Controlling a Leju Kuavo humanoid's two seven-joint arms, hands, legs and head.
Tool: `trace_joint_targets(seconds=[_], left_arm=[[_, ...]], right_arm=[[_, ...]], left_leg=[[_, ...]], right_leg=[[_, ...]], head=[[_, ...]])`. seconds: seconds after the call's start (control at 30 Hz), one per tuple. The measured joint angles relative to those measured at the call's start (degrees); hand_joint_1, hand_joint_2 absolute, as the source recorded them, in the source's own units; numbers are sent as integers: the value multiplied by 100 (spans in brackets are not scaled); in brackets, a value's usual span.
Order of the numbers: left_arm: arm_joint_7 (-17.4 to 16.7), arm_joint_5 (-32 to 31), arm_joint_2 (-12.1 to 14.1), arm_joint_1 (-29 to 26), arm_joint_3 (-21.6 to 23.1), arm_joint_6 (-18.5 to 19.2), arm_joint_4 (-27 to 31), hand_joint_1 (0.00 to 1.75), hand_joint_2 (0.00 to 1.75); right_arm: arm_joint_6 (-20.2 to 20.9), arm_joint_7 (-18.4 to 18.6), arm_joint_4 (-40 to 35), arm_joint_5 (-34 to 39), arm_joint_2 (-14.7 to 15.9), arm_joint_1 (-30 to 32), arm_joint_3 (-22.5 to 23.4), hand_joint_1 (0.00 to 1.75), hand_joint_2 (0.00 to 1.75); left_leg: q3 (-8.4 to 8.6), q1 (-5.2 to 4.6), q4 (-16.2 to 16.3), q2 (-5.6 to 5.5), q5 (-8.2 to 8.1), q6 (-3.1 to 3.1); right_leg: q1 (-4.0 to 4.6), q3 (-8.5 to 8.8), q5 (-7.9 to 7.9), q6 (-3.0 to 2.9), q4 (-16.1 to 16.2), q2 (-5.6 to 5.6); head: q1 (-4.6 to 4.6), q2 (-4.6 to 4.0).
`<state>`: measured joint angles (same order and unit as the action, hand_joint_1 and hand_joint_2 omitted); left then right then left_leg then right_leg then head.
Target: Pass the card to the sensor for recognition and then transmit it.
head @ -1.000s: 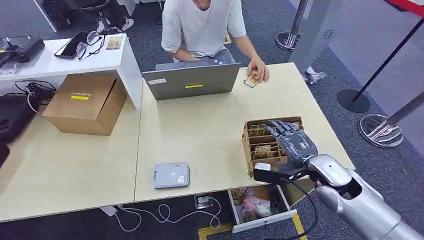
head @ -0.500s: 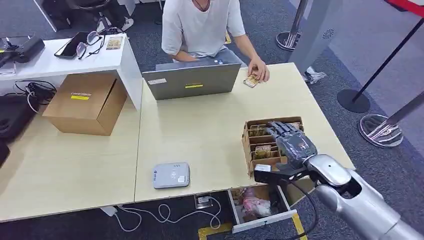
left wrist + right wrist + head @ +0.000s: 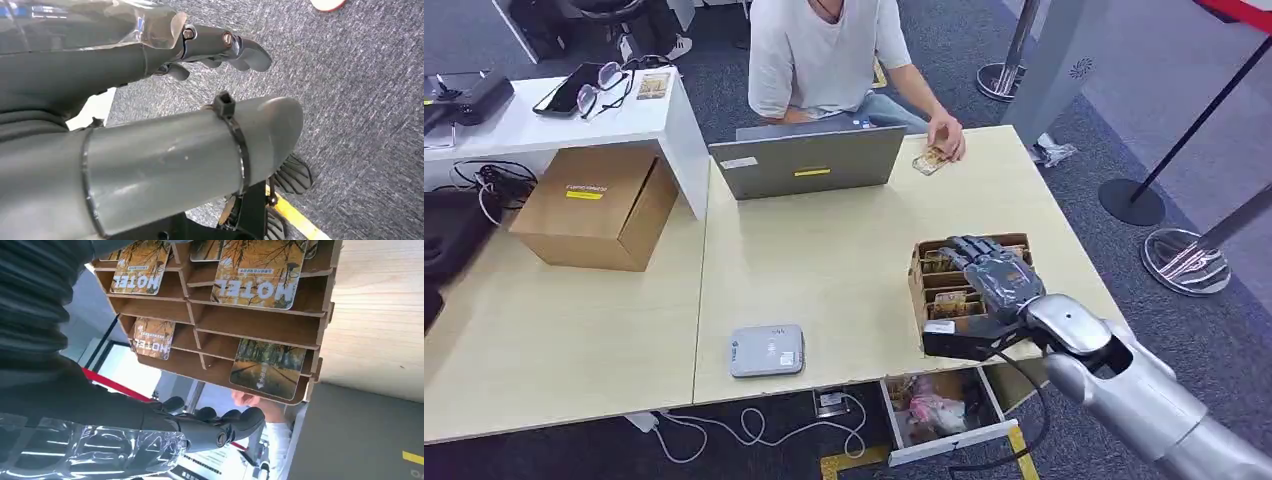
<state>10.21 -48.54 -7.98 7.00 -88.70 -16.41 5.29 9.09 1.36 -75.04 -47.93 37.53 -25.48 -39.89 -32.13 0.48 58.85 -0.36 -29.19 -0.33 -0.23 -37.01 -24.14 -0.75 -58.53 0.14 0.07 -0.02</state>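
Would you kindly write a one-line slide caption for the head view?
Right hand hovers over the wooden card rack, with the grey sensor waiting on the table.

Pale wood worktop point(image 3: 824, 260) fills the middle of the frame, a white side table point(image 3: 544, 125) sits upper left. Grey speckled carpet point(image 3: 1184, 130) all around, stanchion bases point(image 3: 1186, 260) at right, a yellow floor line point(image 3: 844, 462) at bottom centre. Even, bright indoor light.
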Motion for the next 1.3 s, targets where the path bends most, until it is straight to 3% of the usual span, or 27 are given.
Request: trace_joint_targets(seconds=[0.63,0.9,1.3], left_arm=[[-17,214,-22,17,0,-98,0,0,0],[-17,230,-48,23,0,-103,0,0,0],[15,219,-48,20,0,-15,0,0,0]], right_arm=[[-2,-37,263,116,-98,-334,-378,2,175],[2,-37,298,116,-140,-408,-415,10,175],[0,46,129,151,-92,-437,-402,9,175]], left_leg=[[0,0,0,0,0,0],[0,0,0,0,0,0],[2,-1,0,0,0,0]], right_leg=[[0,0,0,0,0,0],[0,0,0,0,0,0],[0,0,0,0,0,0]], head=[[0,0],[0,0],[0,0]])
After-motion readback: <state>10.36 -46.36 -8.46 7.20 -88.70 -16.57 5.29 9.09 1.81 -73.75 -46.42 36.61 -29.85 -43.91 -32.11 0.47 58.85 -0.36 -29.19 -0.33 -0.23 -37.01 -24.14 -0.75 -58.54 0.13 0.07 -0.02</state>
